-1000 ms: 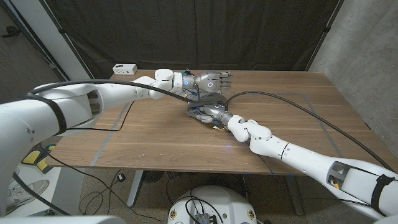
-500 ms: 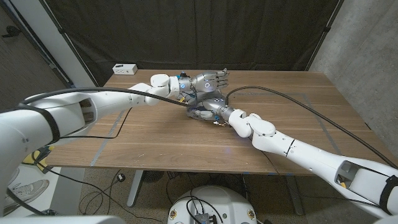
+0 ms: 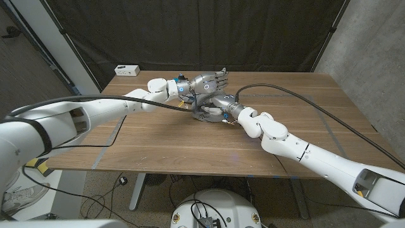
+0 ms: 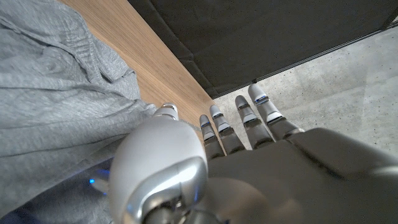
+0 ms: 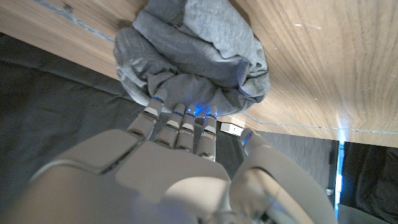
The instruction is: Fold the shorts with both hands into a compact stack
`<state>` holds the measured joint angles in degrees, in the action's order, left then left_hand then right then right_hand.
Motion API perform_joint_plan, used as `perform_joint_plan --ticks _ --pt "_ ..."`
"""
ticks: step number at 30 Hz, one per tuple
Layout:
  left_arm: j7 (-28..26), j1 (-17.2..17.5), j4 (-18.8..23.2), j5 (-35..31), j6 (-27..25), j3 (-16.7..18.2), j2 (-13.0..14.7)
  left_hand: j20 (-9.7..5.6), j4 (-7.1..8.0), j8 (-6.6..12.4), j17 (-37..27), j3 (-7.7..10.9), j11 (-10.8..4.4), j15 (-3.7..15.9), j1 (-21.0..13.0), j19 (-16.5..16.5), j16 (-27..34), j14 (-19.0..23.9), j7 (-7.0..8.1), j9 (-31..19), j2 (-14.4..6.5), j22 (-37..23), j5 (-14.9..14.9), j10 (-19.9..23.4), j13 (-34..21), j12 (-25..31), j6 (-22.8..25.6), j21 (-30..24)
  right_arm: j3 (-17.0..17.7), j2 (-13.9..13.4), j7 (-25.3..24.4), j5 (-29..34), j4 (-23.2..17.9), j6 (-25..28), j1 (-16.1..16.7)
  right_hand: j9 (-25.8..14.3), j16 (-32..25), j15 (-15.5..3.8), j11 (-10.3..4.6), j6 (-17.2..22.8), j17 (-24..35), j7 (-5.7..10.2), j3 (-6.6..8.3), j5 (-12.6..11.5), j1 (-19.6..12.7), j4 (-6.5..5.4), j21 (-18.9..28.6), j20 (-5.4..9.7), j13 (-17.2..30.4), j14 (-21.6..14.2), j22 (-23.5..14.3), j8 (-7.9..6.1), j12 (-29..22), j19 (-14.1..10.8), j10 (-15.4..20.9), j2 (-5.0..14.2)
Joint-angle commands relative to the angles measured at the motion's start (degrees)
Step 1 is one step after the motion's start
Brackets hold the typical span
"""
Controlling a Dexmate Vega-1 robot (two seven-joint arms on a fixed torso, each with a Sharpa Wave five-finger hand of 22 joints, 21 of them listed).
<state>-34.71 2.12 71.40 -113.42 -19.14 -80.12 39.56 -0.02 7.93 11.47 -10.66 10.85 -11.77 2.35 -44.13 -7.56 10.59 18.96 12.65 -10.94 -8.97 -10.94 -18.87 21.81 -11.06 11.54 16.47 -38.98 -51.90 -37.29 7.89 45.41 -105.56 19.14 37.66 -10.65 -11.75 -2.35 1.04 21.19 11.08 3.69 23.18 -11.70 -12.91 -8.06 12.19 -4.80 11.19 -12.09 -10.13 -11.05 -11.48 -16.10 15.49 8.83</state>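
Note:
The grey shorts (image 3: 204,114) lie bunched in a small heap at the middle of the wooden table (image 3: 158,139). My left hand (image 3: 210,81) hovers just above and behind the heap, fingers straight and spread, holding nothing; in the left wrist view the shorts (image 4: 56,99) lie beside its thumb. My right hand (image 3: 219,103) reaches onto the heap from the right. In the right wrist view its fingertips (image 5: 180,113) press into the folds of the shorts (image 5: 199,50), thumb held apart.
A small white box (image 3: 127,69) sits at the table's far left corner. A black cable (image 3: 297,96) runs across the right half of the table. Blue tape lines (image 3: 107,142) mark the wood. A dark curtain hangs behind.
My right hand has risen, with little sideways movement. My left hand has shifted slightly left and tilted its fingers upward. The shorts have hardly moved.

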Motion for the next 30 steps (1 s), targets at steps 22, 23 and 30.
perform_joint_plan --ticks 22,23,30 --pt "6.2 19.78 15.43 12.18 -8.22 21.15 5.21 0.46 -0.79 0.64 0.05 0.4 0.03 10.06 0.22 -1.08 0.16 0.23 0.07 -0.1 0.81 0.16 -0.64 0.64 -0.21 0.18 1.35 -0.24 9.09 -0.1 -8.38 -1.59 -9.24 7.97 10.64 -0.13 -0.52 -0.64 0.0 0.98 0.15 -0.06 0.88 -0.33 1.04 -0.11 0.6 0.05 0.1 -1.86 -0.05 -0.18 -0.19 -2.17 1.37 -0.11" --pt "6.22 20.56 16.07 13.0 -8.41 21.87 5.36 0.44 -0.8 0.64 0.06 0.39 0.03 10.04 0.24 -1.1 0.15 0.21 0.07 -0.1 0.86 0.16 -0.64 0.64 -0.21 0.18 1.36 -0.24 9.34 0.16 -9.43 -2.12 -9.1 7.8 10.9 -0.13 -0.48 -0.6 0.08 0.96 0.14 -0.03 0.9 -0.33 1.04 -0.1 0.59 0.06 0.1 -1.79 -0.05 -0.17 -0.17 -2.17 1.33 -0.12" --pt "6.6 25.79 19.98 18.15 -10.07 26.55 5.87 0.61 -0.75 0.58 0.06 -0.04 0.15 9.84 0.81 -1.13 0.07 -0.16 0.06 -0.07 1.53 0.19 -0.63 0.25 -0.2 -0.02 1.41 -0.16 11.81 1.55 -14.74 -8.45 -8.19 5.59 12.37 -0.13 -0.06 -0.41 0.07 0.36 0.06 -0.05 1.21 -0.38 0.85 0.19 0.43 0.14 0.09 -1.07 -0.06 0.08 0.12 -2.12 0.65 -0.16"
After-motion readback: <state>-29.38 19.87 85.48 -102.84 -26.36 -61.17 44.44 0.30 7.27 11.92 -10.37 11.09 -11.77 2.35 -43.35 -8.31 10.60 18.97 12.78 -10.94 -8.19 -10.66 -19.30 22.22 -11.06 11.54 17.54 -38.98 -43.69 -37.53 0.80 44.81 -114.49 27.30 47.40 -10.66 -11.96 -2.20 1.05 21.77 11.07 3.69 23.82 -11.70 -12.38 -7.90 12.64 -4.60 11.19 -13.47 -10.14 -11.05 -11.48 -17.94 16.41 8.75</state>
